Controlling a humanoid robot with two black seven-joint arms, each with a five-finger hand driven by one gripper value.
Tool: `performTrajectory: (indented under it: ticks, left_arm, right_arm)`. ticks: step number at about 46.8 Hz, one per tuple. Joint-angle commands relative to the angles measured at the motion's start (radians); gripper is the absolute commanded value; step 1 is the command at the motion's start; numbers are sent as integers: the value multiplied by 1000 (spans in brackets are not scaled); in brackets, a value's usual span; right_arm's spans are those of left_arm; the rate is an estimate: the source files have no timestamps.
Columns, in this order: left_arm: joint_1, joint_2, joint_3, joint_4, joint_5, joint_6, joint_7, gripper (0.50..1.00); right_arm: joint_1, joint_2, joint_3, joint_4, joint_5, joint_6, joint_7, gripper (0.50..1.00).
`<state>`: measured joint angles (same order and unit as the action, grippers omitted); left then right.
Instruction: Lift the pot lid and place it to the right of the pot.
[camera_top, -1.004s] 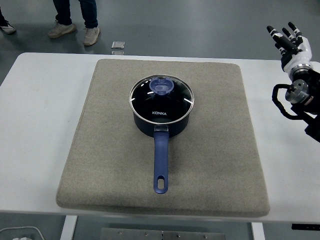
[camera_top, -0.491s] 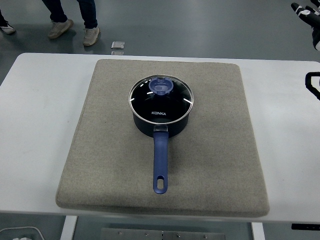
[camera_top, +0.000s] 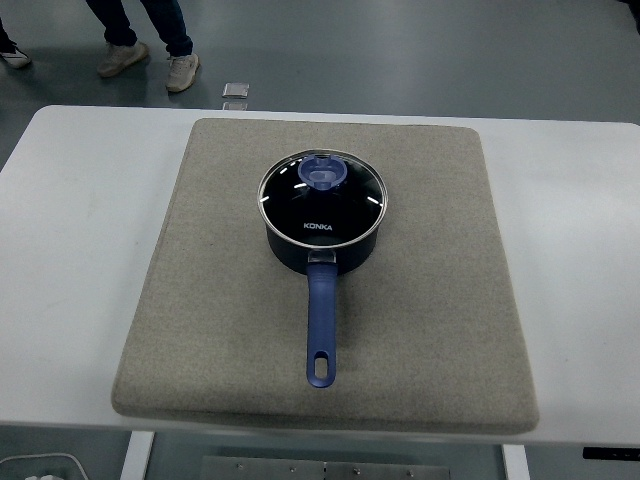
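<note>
Dark blue pot (camera_top: 322, 245) sitting a little behind the middle of a grey felt mat (camera_top: 420, 300) on the white surface (camera_top: 80, 250), long blue handle (camera_top: 321, 325) pointing toward the near edge. Glass lid (camera_top: 322, 197) seated squarely on the pot's rim, translucent blue knob (camera_top: 323, 171) on top, mat to the right of the pot bare. No robot hand anywhere in view, so no telling how either is held; beyond the far edge, a person's legs and shoes (camera_top: 150, 60) on the floor and a small square object (camera_top: 236, 91) near them.
</note>
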<state>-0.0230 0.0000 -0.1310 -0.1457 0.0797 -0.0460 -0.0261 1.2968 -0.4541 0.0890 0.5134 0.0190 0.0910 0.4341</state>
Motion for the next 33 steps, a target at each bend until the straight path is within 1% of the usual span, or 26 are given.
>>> performTrajectory:
  ticks: [1,3,7,9,11,15,22,25,31,33]
  left_arm:
    - [0,0,1,0,0,0,0,1000]
    - [0,0,1,0,0,0,0,1000]
    - [0,0,1,0,0,0,0,1000]
    - [0,0,-1,0,0,0,0,1000]
    - [0,0,1,0,0,0,0,1000]
    - [0,0,1,0,0,0,0,1000]
    - [0,0,1,0,0,0,0,1000]
    - [0,0,-1,0,0,0,0,1000]
    - [0,0,1,0,0,0,0,1000]
    - [0,0,-1,0,0,0,0,1000]
  right_arm:
    - [3,-5,2,2,-77,53,5,924]
    - [3,-12,2,2,-120,84,15,926]
    - [6,-23,6,5,-194,145,75,926]
    - [22,-29,6,10,-223,171,103,926]
    - [41,-37,6,13,-252,206,118,926]
    - [73,-52,8,13,-293,282,126,926]
    - [145,-71,-2,13,-370,383,127,924]
    - [164,-71,-2,13,-419,415,135,924]
    - [188,-72,-2,14,-517,475,177,924]
    - [200,-77,-3,23,-543,496,177,924]
